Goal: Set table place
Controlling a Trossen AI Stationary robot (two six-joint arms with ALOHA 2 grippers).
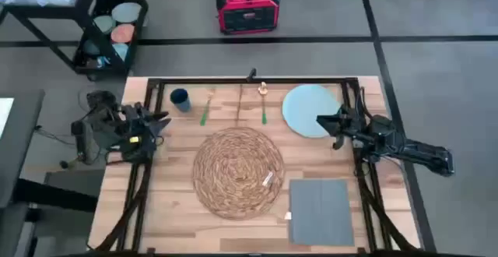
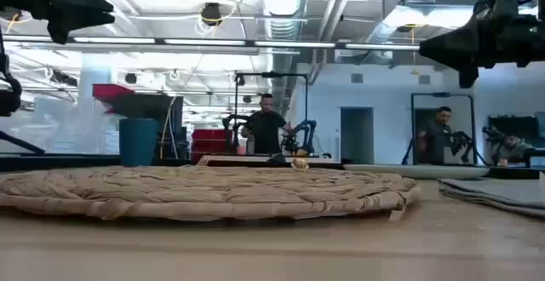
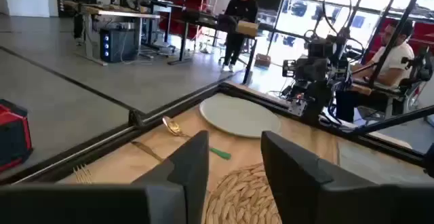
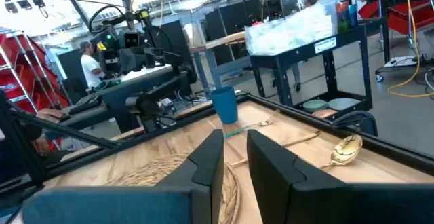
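I see both arms parked at the table [image 1: 171, 210] edges, left gripper [image 1: 161, 122] and right gripper [image 1: 323, 121] spread empty, woven mat [image 1: 237, 171] between them.

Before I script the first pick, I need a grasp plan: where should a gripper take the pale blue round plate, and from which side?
Grip the pale blue round plate at its rim, on the edge facing the right gripper, which hovers open beside it. The plate lies flat on the wooden table, so only the thin edge offers a hold; come in low, probably from the right.

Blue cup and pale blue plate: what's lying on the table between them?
In the high view, two green-handled utensils and a thin wooden stick lie between the cup and the plate.
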